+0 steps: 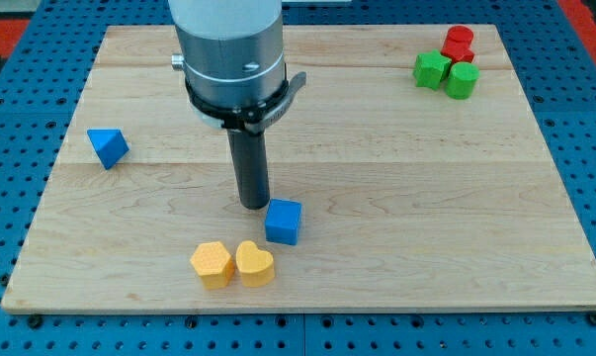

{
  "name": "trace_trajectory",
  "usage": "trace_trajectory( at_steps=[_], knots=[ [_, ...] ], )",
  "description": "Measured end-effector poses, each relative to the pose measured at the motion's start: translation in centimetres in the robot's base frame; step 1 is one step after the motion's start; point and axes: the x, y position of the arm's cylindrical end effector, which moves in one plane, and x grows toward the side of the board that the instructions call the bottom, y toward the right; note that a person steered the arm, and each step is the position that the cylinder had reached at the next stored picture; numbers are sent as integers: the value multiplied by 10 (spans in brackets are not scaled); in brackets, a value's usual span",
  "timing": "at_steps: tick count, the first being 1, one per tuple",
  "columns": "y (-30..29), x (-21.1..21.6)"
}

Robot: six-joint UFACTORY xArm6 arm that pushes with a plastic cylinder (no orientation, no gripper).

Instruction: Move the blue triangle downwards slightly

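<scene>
The blue triangle point(108, 147) lies near the left edge of the wooden board point(396, 198). My tip point(253, 204) is at the board's middle, far to the right of the triangle. It stands just to the upper left of a blue cube point(284, 221), very close to it; I cannot tell if they touch.
Below the tip lie a yellow hexagon-like block point(212, 264) and a yellow heart block point(255, 263), side by side. At the top right two red blocks point(458, 44) and two green blocks point(432, 69) point(463, 80) cluster together.
</scene>
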Motion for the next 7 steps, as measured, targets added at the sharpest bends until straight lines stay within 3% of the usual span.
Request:
trace_trajectory(
  at_steps=[1,3,4,5,7],
  knots=[
    [23,-1],
    [45,57],
    [43,41],
    [36,-27],
    [-175,-88]
  ],
)
